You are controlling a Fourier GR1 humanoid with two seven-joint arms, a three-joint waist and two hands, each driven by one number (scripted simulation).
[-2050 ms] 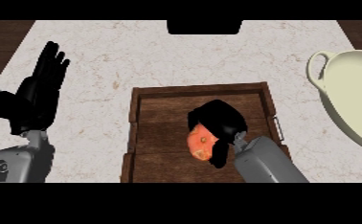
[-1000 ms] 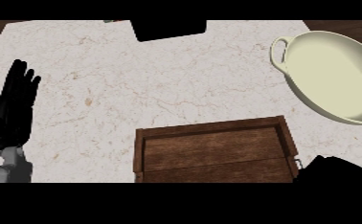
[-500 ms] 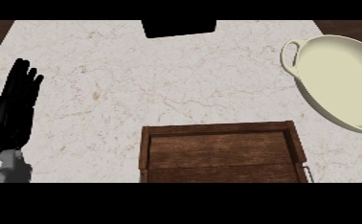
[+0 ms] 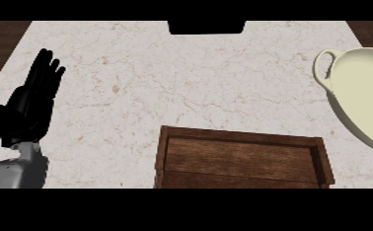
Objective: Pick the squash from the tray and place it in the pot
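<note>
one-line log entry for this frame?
left hand: open, resting at left | right hand: out of view | squash: not visible | tray: bare | pot: right edge

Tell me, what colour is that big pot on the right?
The pot is pale cream, seen in the head view.

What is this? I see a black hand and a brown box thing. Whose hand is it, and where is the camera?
The camera sits where a robot's head would be, looking forward and down at a kitchen counter with a pale, marbled top. The black hand at the left is the robot's left hand, on a grey forearm. It is open, fingers up, just resting and holding nothing. The brown thing is a wooden tray, and the part you can see has nothing in it. At the right edge is a cream pot with a handle, only partly in the picture. The robot's right hand is out of sight, and so is the squash it is meant to put in the pot.
</note>
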